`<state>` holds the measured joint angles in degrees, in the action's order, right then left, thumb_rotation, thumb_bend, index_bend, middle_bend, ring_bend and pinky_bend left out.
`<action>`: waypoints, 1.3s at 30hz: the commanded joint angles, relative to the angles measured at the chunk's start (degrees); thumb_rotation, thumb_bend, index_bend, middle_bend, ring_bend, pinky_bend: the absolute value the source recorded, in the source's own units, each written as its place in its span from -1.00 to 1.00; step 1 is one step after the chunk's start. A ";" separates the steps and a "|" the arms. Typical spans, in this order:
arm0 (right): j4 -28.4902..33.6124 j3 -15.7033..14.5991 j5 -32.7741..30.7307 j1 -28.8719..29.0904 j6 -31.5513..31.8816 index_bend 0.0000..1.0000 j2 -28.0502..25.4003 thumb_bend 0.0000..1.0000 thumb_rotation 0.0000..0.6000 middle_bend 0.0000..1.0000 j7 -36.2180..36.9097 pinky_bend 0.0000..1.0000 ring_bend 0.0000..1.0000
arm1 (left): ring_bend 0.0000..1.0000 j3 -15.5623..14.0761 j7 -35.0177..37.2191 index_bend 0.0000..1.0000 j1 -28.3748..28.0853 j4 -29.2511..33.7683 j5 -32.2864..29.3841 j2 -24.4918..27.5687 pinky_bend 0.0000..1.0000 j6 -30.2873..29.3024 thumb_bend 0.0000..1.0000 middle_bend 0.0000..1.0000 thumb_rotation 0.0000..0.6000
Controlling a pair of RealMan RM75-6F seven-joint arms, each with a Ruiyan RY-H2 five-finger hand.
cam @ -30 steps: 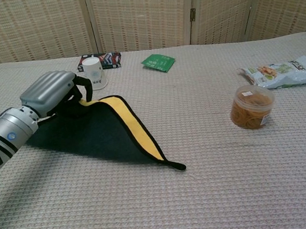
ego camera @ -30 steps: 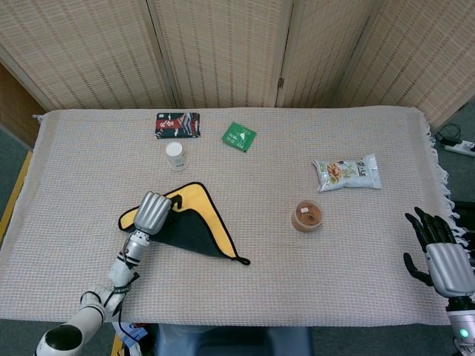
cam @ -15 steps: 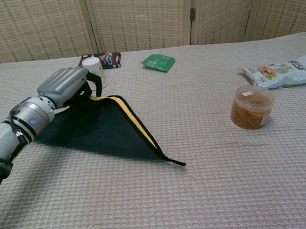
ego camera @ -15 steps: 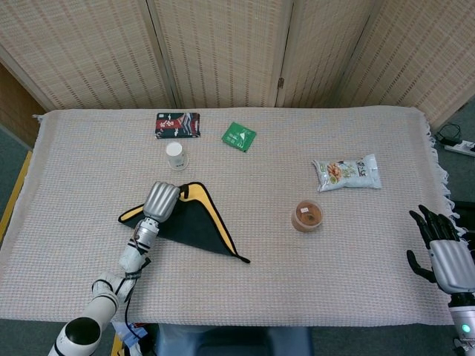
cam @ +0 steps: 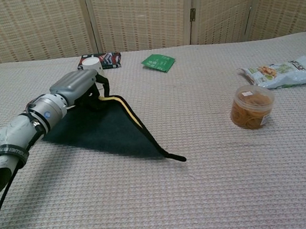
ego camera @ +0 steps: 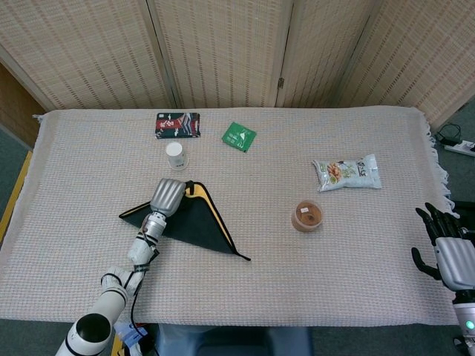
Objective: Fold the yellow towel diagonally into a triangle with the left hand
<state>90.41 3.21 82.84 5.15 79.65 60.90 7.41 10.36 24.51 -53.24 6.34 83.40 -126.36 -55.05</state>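
Since a second ago my left robot hand [cam: 78, 88] has carried the towel's corner further up toward the far edge, and the yellow band that was broad then has shrunk to a thin strip along the fold. My fingers are curled over that corner of the yellow towel [cam: 111, 131], holding it just short of the top point. It lies left of centre on the desk [ego camera: 297, 267], dark side up, already close to a triangle, with its long tip reaching toward lower centre of the frame.

I judge the cloth light, soft and limp: it drapes, slides on the woven cover, and will slump if I let go too early. The corner is the right place to hold; edges must meet before I release.

Just beyond my fingers stands a small white cup [ego camera: 176, 154], near enough to knock if I overshoot. Further up lie a dark packet [ego camera: 177, 124] and a green sachet [ego camera: 239, 136]. A round tub [ego camera: 306, 216] and a snack bag [ego camera: 346, 173] sit well apart at right. My right robot hand [ego camera: 451, 256] hangs off the desk's lower right edge, fingers spread, holding nothing
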 commanded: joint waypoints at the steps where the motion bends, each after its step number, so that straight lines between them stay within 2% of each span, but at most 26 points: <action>1: -0.12 0.10 -0.27 -0.08 0.00 -1.00 -0.08 0.03 1.00 -1.00 0.11 -1.00 -1.00 | 1.00 0.18 -0.13 0.17 -0.91 -0.57 -0.63 -0.46 1.00 1.34 -0.03 1.00 1.00; 12: -0.91 0.75 -2.74 -0.19 -1.25 -1.00 -0.58 0.03 1.00 -1.00 1.02 -1.00 -1.00 | 1.00 1.79 -0.19 0.16 -3.77 -1.51 -3.29 -0.43 1.00 5.23 -0.03 1.00 1.00; 24: -1.04 1.19 -3.68 -0.56 -1.25 -1.00 -0.96 0.03 1.00 -1.00 1.69 -1.00 -1.00 | 1.00 2.19 -0.76 0.15 -5.65 -2.23 -4.64 -1.10 1.00 9.37 -0.03 1.00 1.00; 39: -1.06 1.45 -4.52 -0.66 -1.87 -1.00 -1.43 0.03 1.00 -1.00 2.07 -1.00 -1.00 | 1.00 3.79 -2.03 0.06 -7.32 -2.75 -7.04 -1.26 1.00 11.44 -0.03 1.00 1.00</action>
<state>89.34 4.66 78.32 4.50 77.77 59.47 9.49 14.12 22.48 -60.53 3.61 76.42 -127.62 -43.65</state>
